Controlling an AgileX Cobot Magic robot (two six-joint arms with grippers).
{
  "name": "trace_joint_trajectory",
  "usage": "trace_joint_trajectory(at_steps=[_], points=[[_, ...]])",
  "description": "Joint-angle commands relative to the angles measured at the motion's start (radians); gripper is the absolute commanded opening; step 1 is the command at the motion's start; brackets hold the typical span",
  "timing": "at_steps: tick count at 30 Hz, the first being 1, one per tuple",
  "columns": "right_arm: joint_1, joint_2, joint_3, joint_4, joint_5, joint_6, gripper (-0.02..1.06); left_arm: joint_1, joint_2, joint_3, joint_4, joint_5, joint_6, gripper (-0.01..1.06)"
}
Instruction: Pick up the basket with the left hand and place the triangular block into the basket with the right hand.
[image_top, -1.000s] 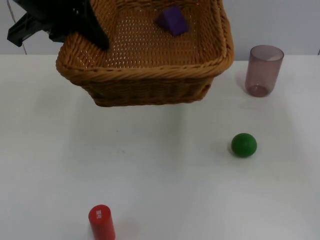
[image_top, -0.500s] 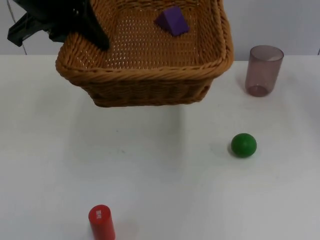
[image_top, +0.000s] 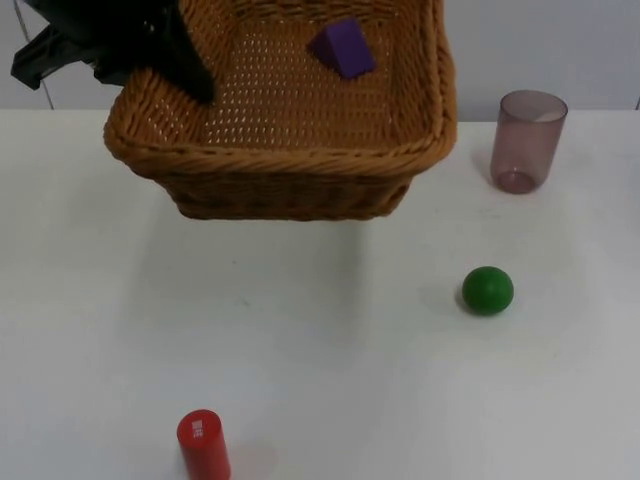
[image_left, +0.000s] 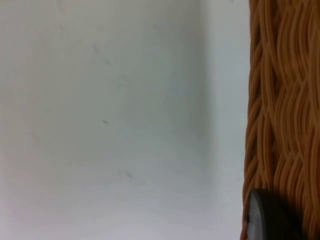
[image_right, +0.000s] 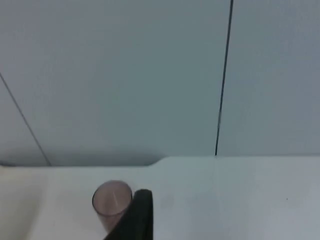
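One light, stiff wicker basket hangs by its rim, clenched in the left gripper, purple triangular block inside; right gripper's jaw state cannot be told.

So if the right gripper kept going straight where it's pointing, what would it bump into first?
Probably the grey partition wall, above the purple tumbler, which stands on the white table just ahead of the right gripper's black fingertip. Depth is hard to judge.
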Motion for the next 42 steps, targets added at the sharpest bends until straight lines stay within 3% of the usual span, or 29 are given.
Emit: trace_joint_trajectory(at_steps=[1, 9, 15, 21, 32, 42], points=[[-0.004, -0.011, 0.01, 0.012, -0.018, -0.014, 0.93, -0.005, -0.02, 0.0, 0.03, -0.045, -0.033, 0.0], [-0.004, -0.011, 0.01, 0.055, -0.018, -0.051, 0.93, -0.005, 0.002, 0.024, 0.065, -0.11, -0.047, 0.0], [-0.004, -0.011, 0.01, 0.063, -0.003, -0.054, 0.93, -0.003, 0.097, 0.02, -0.022, -0.112, 0.01, 0.0], [-0.004, -0.011, 0.01, 0.075, 0.029, -0.063, 0.93, -0.003, 0.22, 0.02, -0.115, -0.175, 0.066, 0.0], [-0.004, -0.011, 0.01, 0.075, 0.037, -0.082, 0.93, -0.003, 0.362, 0.02, -0.328, -0.248, 0.281, 0.0], [-0.004, -0.011, 0.01, 0.075, 0.021, -0.087, 0.93, -0.003, 0.374, 0.02, -0.352, -0.305, 0.351, 0.0]])
